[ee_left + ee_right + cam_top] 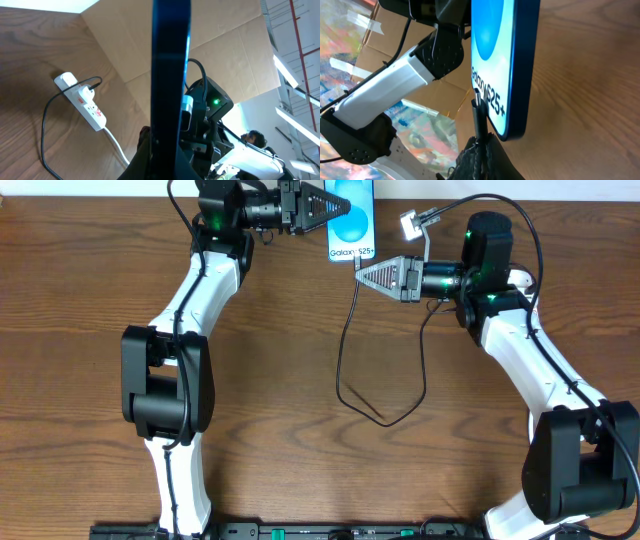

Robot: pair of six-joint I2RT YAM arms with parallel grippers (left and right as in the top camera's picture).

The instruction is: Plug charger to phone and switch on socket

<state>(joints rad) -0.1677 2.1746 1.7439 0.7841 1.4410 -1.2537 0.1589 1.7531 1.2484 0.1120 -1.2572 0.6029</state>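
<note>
The phone (pixel 352 220), cyan screen reading "Galaxy S25+", is held off the table at the far middle by my left gripper (pixel 325 208), which is shut on it. It shows edge-on in the left wrist view (pixel 170 75). My right gripper (pixel 362 275) is shut on the charger's black plug tip (pixel 479 105), which points at the phone's lower end (pixel 495 65) and overlaps the screen text. I cannot tell whether the tip is in the port. The black cable (pixel 345 370) loops toward me and back up to the white socket strip (pixel 82 102), where its other end is plugged in.
The socket strip (pixel 410 222) lies at the far right of the phone, partly behind my right arm, and its white cord (pixel 117 145) trails off it. Cardboard (pixel 225 45) stands along the table's left and right sides. The cable loop (pixel 380 418) lies mid-table.
</note>
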